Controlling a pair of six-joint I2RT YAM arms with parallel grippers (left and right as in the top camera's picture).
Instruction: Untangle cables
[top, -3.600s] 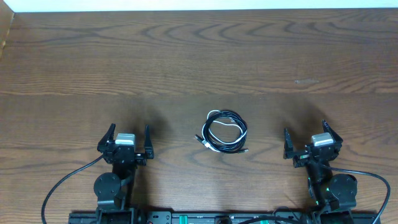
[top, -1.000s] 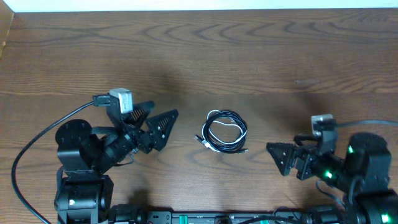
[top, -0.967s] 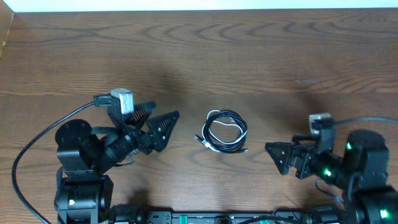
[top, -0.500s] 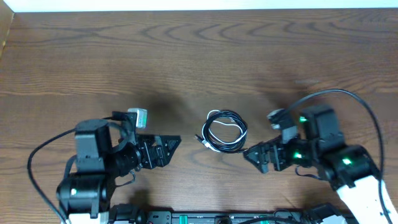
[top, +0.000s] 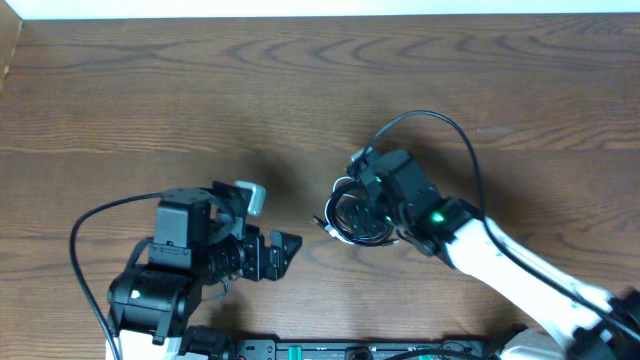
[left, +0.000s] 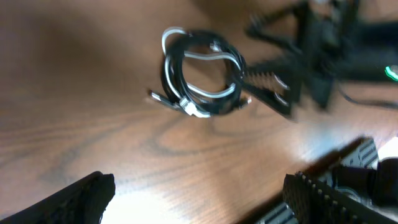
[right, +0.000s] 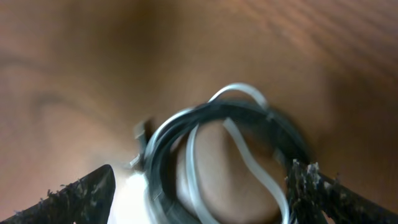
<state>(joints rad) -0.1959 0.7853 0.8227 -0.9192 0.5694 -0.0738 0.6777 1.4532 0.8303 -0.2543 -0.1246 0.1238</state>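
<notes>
Overhead, left-wrist and right-wrist views of a wooden desk (top: 150, 90) with two arms and a small coil of cables (top: 345, 213).

(a) Cables. A thin black cable (left: 171, 68) and a thin white cable (left: 205, 57) lie wound together in one loose round coil near the middle of the desk. The black turns form most of the ring. The white strand crosses its interior and pokes out as a small loop at one edge (right: 245, 93). A small plug end (left: 165, 98) projects from the rim on the side facing the left arm.

(b) Right tool (right: 199, 177). It hangs directly above the coil with its jaws wide. The two serrated fingers (right: 81, 193) sit at the frame's lower corners with the coil between them. Whether a finger touches a cable cannot be told, as the view is blurred. A green light (top: 437, 217) glows on the arm behind the wrist, and a thick black wire (top: 440, 125) arcs above it.

(c) Left tool (top: 283, 255). It is near the coil but apart from it, pointing toward it, jaws wide and holding nothing. A pale block (top: 248, 195) sits on its wrist, too small to tell whether it carries lettering.
</notes>
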